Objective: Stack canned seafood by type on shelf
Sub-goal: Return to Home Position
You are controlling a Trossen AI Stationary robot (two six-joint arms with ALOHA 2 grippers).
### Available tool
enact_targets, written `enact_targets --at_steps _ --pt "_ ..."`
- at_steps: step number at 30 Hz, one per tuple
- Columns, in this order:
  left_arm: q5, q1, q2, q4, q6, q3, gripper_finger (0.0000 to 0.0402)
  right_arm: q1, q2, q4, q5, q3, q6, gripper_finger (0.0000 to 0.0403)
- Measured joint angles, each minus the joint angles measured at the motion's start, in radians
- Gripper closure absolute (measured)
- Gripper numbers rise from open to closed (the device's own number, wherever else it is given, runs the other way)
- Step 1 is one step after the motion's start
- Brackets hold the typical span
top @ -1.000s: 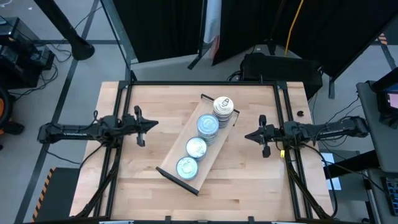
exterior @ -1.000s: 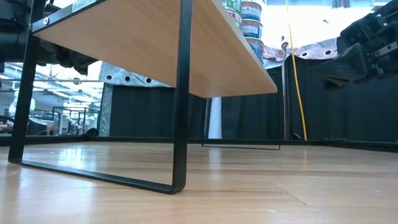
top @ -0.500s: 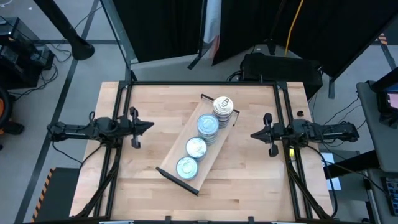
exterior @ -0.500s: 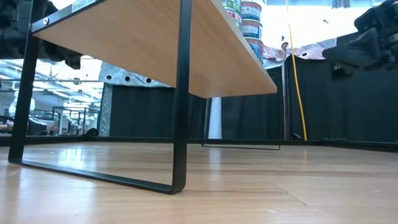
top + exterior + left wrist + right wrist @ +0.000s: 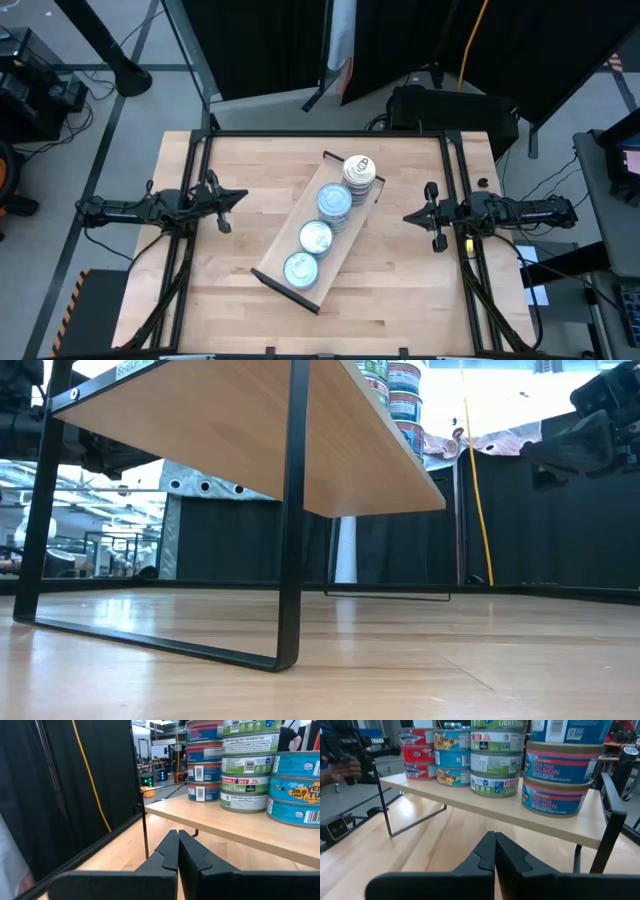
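Looks like a robotics lab: black curtains (image 5: 265, 50) around a framed table (image 5: 250, 165), yellow cable (image 5: 472, 35) hanging, equipment racks (image 5: 100, 545) beyond.

Shelf (image 5: 330, 450) from below, dark leg (image 5: 292, 510) in front — tins (image 5: 404, 390) atop

left pincer (image 5: 238, 197) pulled back outward, right pincer (image 5: 410, 216) likewise

Beyond the light wooden table (image 5: 250, 170), at twelve o'clock, hang black curtains (image 5: 270, 45). A yellow cable (image 5: 471, 35) dangles before them toward one o'clock. A black box (image 5: 450, 105) sits just past the table's far edge. Grey floor (image 5: 110, 130) surrounds it, with dark equipment (image 5: 30, 90) cluttered at ten o'clock. The low view shows a brightly lit workshop (image 5: 90, 530) past the curtains.
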Motion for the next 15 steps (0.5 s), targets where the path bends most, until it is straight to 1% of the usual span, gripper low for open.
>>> enact_targets --at_steps 3,7,12,15 --pt "-0.007 0.0 0.0 -0.002 0.008 0.0 0.0401 0.0 0.0 0.001 0.0 0.0 0.013 0.0403" --pt "-0.009 0.0 0.0 -0.004 0.027 0.0 0.0401 0.003 0.0 0.05 -0.001 0.0 0.038 0.0403" --pt "-0.009 0.0 0.0 -0.005 0.026 0.0 0.0401 0.003 0.0 0.052 0.005 -0.002 0.024 0.0403" --pt "-0.009 0.0 0.0 -0.003 0.026 0.0 0.0401 -0.003 0.0 0.063 0.03 -0.022 -0.021 0.0403"
